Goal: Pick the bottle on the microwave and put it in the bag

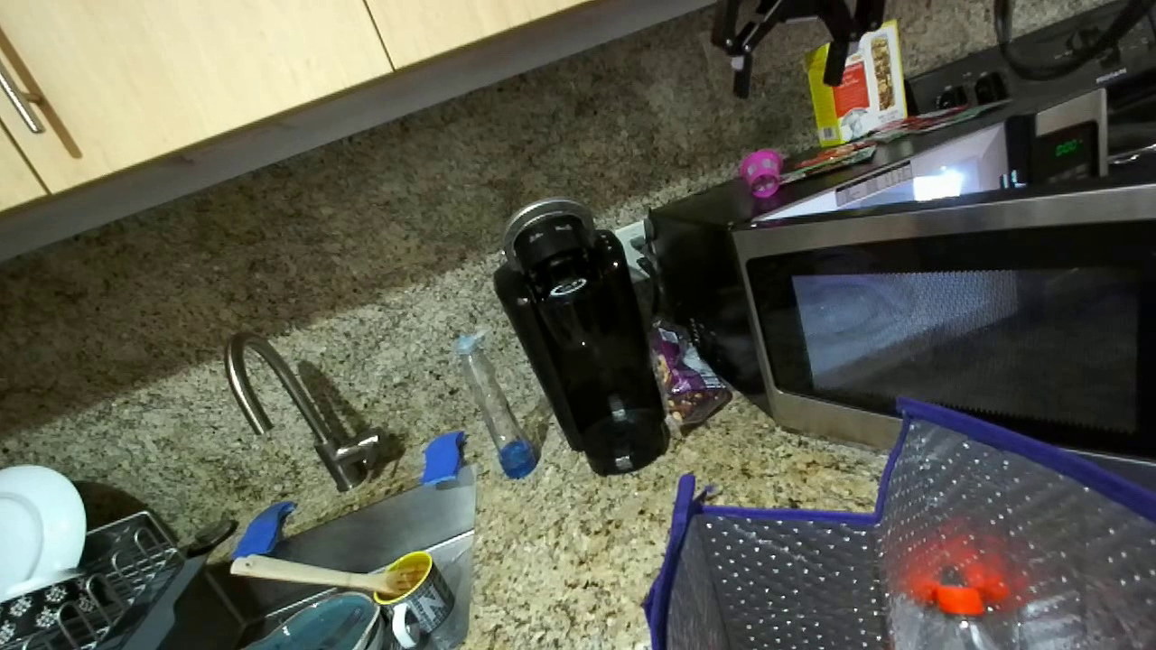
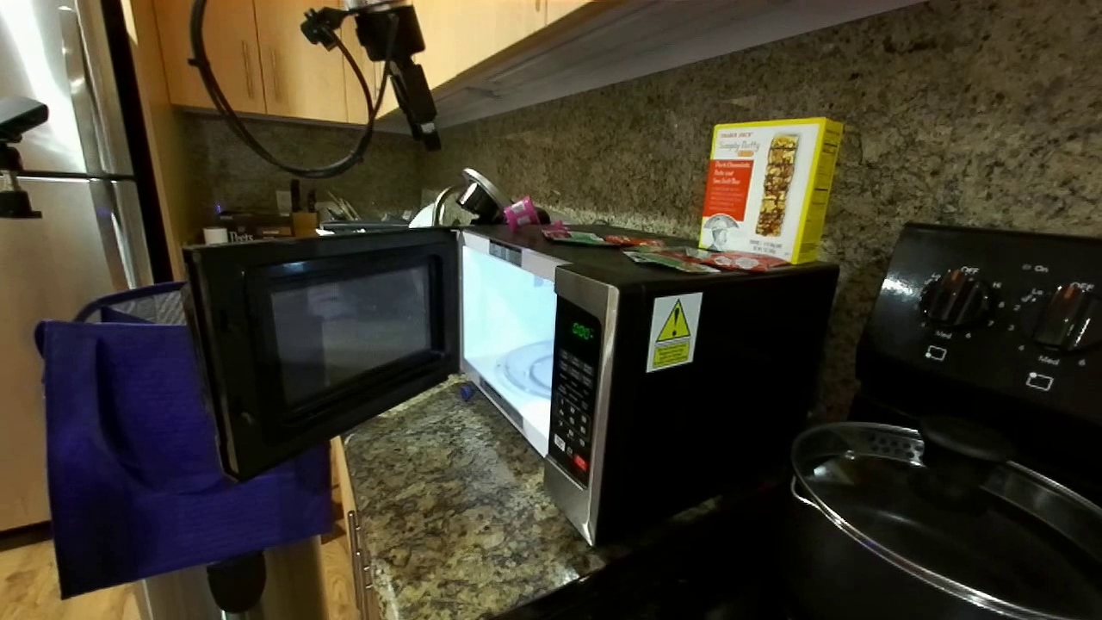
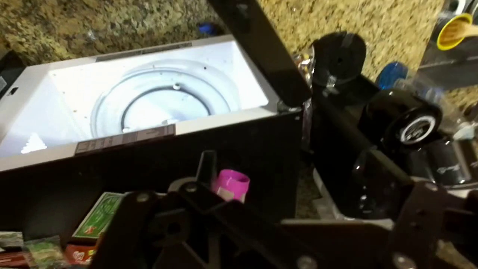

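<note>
The small magenta bottle (image 1: 763,171) lies on the microwave's black top near the coffee-maker end; it also shows in an exterior view (image 2: 522,213) and the wrist view (image 3: 233,182). The microwave (image 2: 715,387) has its door swung open and its inside lit. The bag (image 1: 786,560) has blue edges and stands open in front of the microwave; its blue outside shows in an exterior view (image 2: 172,456). My gripper (image 1: 789,79) is open and empty, above the microwave top and apart from the bottle. In the wrist view, its left finger hides part of the bottle.
A black coffee maker (image 1: 578,343) stands beside the microwave. A yellow carton (image 2: 766,189) and flat packets (image 2: 671,257) are on the microwave top. The open door (image 2: 336,336) reaches out toward the bag. An orange-red cap (image 1: 959,598) shows at the bag. A pot (image 2: 938,534) sits on the stove.
</note>
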Controlling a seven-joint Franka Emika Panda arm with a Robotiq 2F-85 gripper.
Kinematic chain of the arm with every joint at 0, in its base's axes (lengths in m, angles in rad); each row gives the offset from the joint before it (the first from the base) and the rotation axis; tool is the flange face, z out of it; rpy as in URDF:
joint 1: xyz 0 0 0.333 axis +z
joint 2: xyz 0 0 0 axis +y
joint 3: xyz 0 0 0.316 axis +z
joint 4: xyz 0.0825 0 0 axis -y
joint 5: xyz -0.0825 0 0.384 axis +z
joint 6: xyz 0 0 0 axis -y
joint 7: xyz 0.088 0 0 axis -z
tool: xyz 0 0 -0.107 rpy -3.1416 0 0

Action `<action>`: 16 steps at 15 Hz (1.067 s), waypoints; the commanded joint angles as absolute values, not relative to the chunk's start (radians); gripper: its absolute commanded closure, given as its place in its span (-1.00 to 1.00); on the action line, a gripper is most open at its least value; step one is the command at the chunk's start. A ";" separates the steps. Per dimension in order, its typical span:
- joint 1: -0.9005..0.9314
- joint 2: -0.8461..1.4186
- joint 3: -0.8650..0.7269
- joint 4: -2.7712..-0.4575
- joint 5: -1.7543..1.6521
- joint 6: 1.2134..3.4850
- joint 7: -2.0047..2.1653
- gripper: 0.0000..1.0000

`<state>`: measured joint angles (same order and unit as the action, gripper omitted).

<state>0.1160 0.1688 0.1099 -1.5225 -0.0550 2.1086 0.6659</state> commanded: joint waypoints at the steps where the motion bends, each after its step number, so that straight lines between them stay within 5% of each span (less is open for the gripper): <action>1: 0.150 0.296 0.060 -1.361 -0.119 2.109 0.828 -1.00; 16: 0.160 0.331 0.001 -1.423 -0.101 2.266 0.907 -1.00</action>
<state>0.1480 0.3048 0.0171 -1.4299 -0.0917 2.2051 0.8534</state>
